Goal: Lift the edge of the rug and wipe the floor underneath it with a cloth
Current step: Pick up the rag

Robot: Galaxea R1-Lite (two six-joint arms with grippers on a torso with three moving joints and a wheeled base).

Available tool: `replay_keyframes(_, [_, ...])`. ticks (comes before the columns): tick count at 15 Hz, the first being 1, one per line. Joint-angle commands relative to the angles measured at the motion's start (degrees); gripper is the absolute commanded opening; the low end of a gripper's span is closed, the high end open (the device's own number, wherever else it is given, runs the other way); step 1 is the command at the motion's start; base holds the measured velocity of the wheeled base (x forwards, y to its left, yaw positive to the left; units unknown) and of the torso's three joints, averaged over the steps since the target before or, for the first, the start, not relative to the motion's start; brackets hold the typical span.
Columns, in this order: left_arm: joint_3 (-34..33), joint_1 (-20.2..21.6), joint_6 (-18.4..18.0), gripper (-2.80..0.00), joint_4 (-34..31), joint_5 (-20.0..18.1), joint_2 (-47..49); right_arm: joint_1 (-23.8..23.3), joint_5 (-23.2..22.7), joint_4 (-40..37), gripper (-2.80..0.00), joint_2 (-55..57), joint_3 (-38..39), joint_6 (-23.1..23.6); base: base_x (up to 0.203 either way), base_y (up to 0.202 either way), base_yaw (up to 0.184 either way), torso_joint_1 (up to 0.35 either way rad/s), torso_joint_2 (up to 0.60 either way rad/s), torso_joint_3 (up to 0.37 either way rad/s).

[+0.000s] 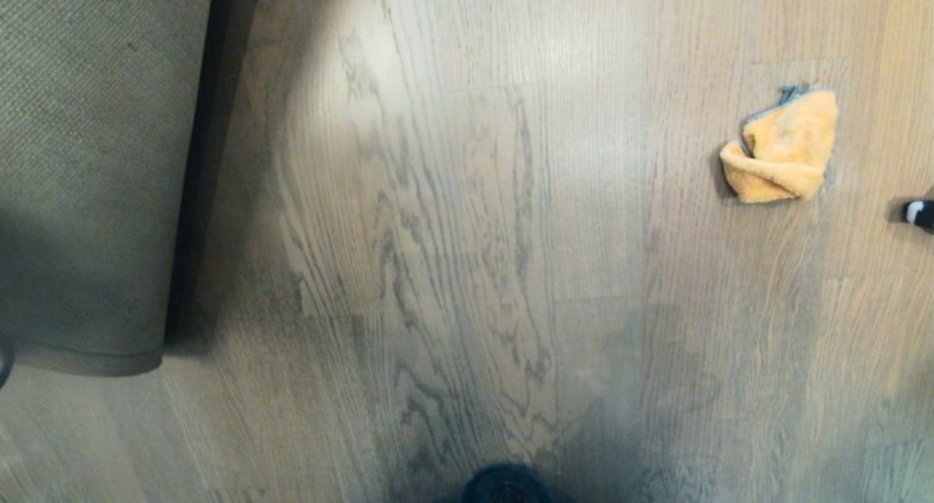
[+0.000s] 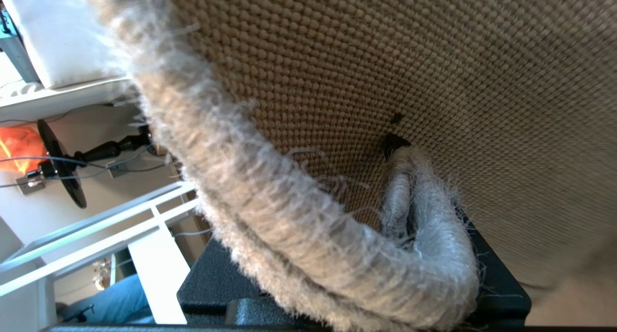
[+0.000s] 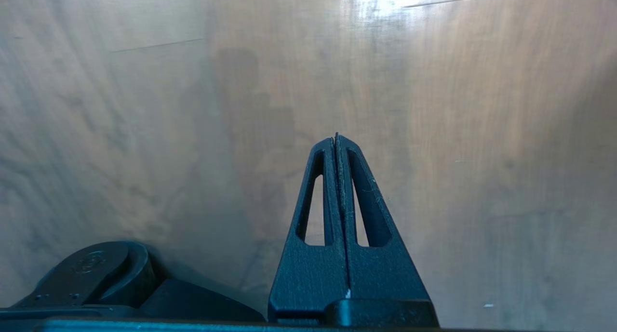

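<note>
The rug edge (image 1: 87, 358) is raised off the floor (image 1: 467, 233) at the left, its tan woven backing (image 1: 95, 160) turned toward me. In the left wrist view my left gripper (image 2: 366, 192) is shut on the rug edge (image 2: 289, 235), whose fuzzy pale grey border is folded between the black fingers (image 2: 496, 284). The orange-yellow cloth (image 1: 784, 152) lies crumpled on the floor at the far right, well away from the rug, with nothing touching it. My right gripper (image 3: 336, 138) is shut and empty, hanging over bare floor (image 3: 482, 129).
A small black and white object (image 1: 918, 212) pokes in at the right edge, just below the cloth. A dark round part (image 1: 506, 486) sits at the bottom middle. Past the rug, the left wrist view shows white rails (image 2: 120, 216) and a black stand (image 2: 62, 163).
</note>
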State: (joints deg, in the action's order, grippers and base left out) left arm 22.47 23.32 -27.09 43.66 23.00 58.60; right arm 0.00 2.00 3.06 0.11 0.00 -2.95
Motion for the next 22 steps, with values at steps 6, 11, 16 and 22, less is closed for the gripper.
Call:
replay_keyframes(6, [-1.92,0.41,-0.16,-2.8,2.68,0.11,0.11,-0.07,0.02,0.1,-2.8,-0.02,0.0,-0.04,0.0,0.189,-0.005,0.003,0.0,0.002])
replay_keyframes(11, [-3.75,2.32,0.11,-2.8,3.86,-3.66,-0.15,0.0,0.02,0.1,-2.8,-0.02,0.0,-0.04,0.0,0.052,-0.001,0.0,0.0,0.001])
replay_keyframes(16, [-3.56,4.04,0.38,-2.8,3.87,-3.84,-0.32,0.0,0.02,0.1,-2.8,-0.02,0.0,-0.04,0.0,0.0,0.0,0.0,0.0,0.0])
replay_keyframes(22, [-3.08,4.22,0.54,-2.8,3.53,-3.84,0.72,0.0,0.02,0.1,-2.8,-0.02,0.0,-0.04,0.0,0.0,0.0,0.0,0.0,0.0])
